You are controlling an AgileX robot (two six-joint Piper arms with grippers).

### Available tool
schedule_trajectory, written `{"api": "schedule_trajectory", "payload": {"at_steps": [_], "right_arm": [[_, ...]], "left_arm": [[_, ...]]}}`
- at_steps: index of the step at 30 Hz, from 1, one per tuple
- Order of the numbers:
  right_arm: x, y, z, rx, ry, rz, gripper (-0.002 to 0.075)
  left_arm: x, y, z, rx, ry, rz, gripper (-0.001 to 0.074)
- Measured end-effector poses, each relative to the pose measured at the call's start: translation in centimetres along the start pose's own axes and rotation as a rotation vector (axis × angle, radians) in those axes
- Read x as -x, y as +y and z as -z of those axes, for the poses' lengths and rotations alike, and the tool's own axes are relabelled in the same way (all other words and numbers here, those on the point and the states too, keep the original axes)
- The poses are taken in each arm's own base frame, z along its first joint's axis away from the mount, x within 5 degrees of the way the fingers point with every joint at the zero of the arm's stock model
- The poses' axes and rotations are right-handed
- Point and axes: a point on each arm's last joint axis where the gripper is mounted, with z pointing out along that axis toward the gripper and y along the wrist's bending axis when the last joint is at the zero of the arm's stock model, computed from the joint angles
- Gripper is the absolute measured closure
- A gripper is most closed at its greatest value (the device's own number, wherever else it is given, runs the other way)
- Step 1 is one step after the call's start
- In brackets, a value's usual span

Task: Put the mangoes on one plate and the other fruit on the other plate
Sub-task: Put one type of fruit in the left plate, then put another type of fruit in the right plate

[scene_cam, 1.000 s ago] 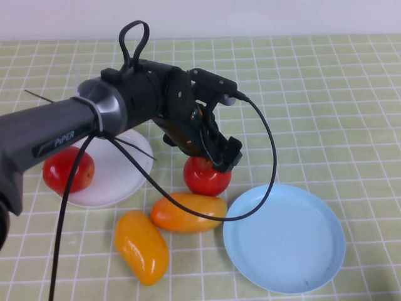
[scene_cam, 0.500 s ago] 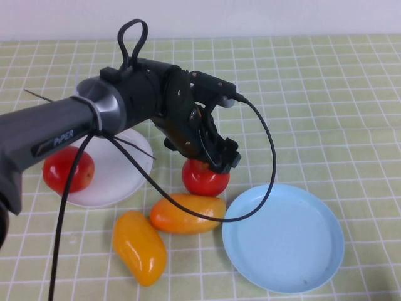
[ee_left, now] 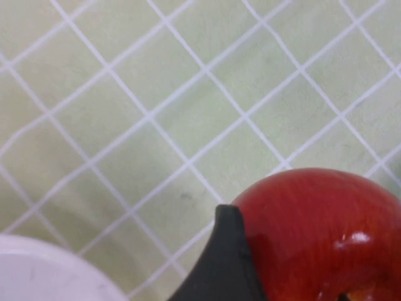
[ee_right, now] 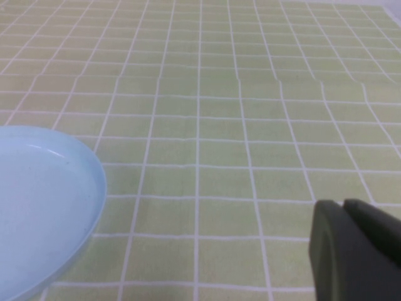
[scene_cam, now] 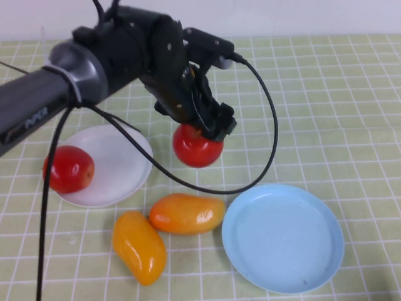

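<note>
Once resting on the cloth, red fruit [scene_cam: 197, 145] now lifted (left jaws [scene_cam: 210, 128] pinching it), right jaws [ee_right: 357, 251] shut on nothing.

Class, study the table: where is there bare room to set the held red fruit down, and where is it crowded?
The left gripper is shut on the lifted red fruit. Free patches: the white plate's half beside its resting red fruit, and the whole blue plate. Crowded: the cloth between the plates, holding both mangoes. The right gripper is off near the blue plate.

Red fruit's top [scene_cam: 197, 148] hidden under left gripper [scene_cam: 210, 130] (right gripper [ee_right: 360, 251] mostly out of frame)
</note>
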Motion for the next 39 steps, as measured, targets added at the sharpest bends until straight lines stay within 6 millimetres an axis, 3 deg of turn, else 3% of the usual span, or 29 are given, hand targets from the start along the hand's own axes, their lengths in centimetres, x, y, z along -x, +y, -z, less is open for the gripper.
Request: {"api": "schedule_trajectory", "payload": {"at_steps": [3,8,13,18,22,27,31,35,39], "right_arm": [[0.0,0.0,0.0,0.000,0.000,0.000,0.0742],[0.0,0.0,0.0,0.000,0.000,0.000,0.0742],[0.0,0.0,0.0,0.000,0.000,0.000,0.0742],[0.0,0.0,0.0,0.000,0.000,0.000,0.0742],[0.0,0.0,0.0,0.000,0.000,0.000,0.0742],[0.0,0.0,0.0,0.000,0.000,0.000,0.0742],[0.0,0.0,0.0,0.000,0.000,0.000,0.0742],[0.0,0.0,0.0,0.000,0.000,0.000,0.0742],[0.0,0.0,0.0,0.000,0.000,0.000,0.0742]], "left_arm": [[-0.2,0.9,1.1,0.020,0.034,0.004,0.0197],[-1.8,4.3,1.3,0.078,0.134,0.051,0.0199],[-3.7,7.9,0.9,0.124,0.188,0.121,0.0199],[-4.9,9.4,-0.4,0.136,0.226,0.151,0.0199],[-5.1,9.5,-0.9,0.136,0.232,0.150,0.0189],[-5.1,9.6,-0.8,0.148,0.232,0.156,0.0071],[-5.0,9.6,-0.3,0.161,0.220,0.167,0.0066],[-4.6,9.4,1.7,0.182,0.183,0.159,0.0066],[-4.3,7.5,5.2,0.204,0.105,0.141,0.0102]]}}
